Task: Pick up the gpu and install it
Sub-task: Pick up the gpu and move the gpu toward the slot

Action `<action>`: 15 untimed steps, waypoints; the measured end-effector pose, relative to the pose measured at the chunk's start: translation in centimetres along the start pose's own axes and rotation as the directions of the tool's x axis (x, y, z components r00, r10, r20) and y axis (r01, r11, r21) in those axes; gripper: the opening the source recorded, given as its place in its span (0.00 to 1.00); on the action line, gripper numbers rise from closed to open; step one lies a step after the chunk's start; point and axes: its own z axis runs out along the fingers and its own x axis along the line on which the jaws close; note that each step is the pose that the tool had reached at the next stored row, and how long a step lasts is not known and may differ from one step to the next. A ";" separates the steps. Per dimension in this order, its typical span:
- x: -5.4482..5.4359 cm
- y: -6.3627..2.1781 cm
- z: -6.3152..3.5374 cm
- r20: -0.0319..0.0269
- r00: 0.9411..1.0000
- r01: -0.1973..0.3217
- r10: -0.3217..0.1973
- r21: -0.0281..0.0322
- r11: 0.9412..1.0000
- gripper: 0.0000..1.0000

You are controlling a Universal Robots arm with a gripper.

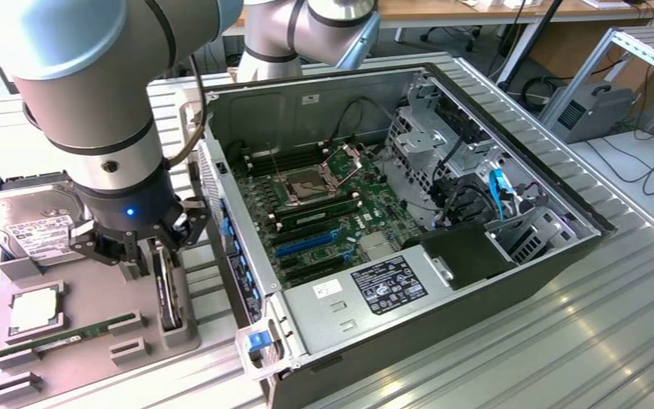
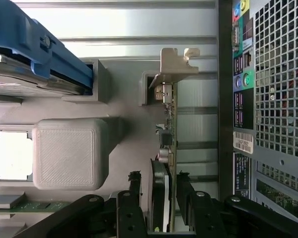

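Open PC case (image 1: 418, 349) centre-right of exterior view, grey tray (image 1: 94, 294) lower left. gpu (image 1: 167, 294) (image 2: 165, 148) on edge in tray slot, gripper (image 1: 154, 256) (image 2: 158, 175) open astride it, no clamp. Wrist view adds bracket (image 2: 176, 62), barcode sticker (image 2: 243, 142), text unreadable

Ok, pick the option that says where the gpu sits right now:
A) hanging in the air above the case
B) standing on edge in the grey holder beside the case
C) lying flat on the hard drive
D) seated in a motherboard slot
B: the gpu stands on edge in the grey holder, outside the computer case, with the open gripper straddling it.
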 end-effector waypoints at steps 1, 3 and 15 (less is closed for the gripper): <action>0.0 0.00 0.07 0.000 1.000 0.000 0.000 0.000 1.000 0.42; 0.0 -0.01 0.23 0.000 1.000 0.000 0.000 0.000 1.000 0.42; 0.0 0.25 0.24 0.000 1.000 0.000 0.000 0.000 1.000 0.27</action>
